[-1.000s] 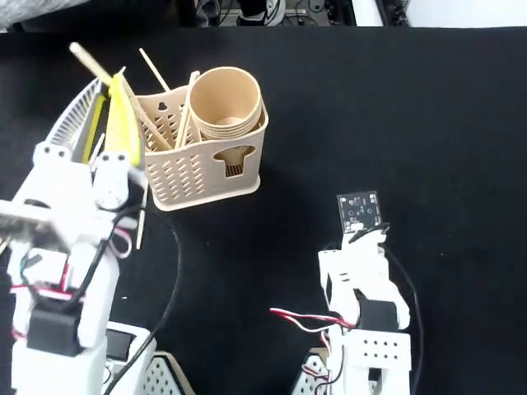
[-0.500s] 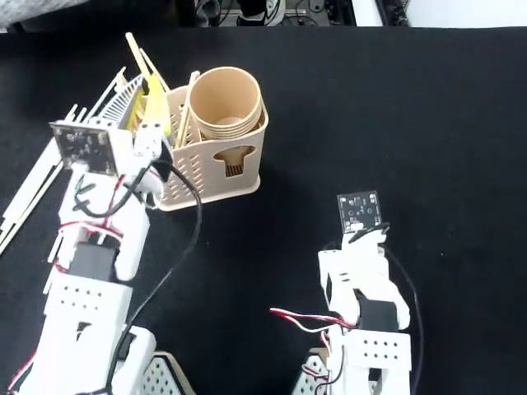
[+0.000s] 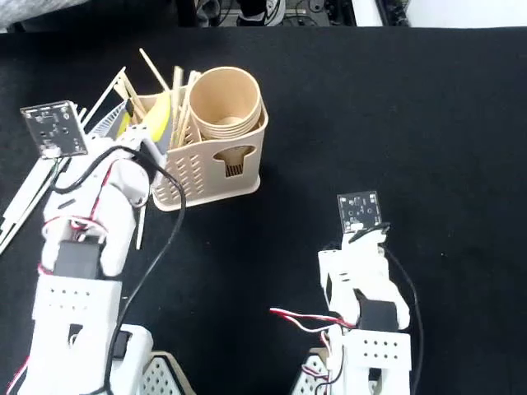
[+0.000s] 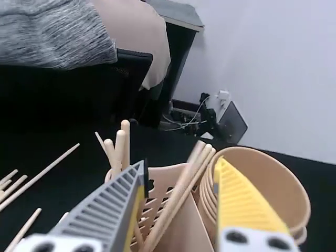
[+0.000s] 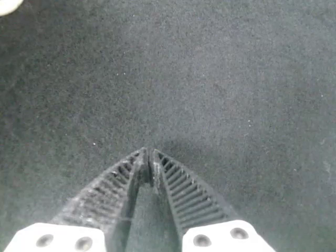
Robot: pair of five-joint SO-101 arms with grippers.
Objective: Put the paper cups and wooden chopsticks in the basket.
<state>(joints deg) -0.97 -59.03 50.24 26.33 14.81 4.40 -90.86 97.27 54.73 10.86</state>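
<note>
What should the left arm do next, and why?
Probably lift the left gripper clear of the basket and swing toward the loose chopsticks on the table. Its jaws stand open, and the chopsticks between them already rest in the basket.

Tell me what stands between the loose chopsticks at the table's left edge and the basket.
Only the left arm: it lies across the way from the loose chopsticks to the basket, its open left gripper over the basket's chopstick compartment.
</note>
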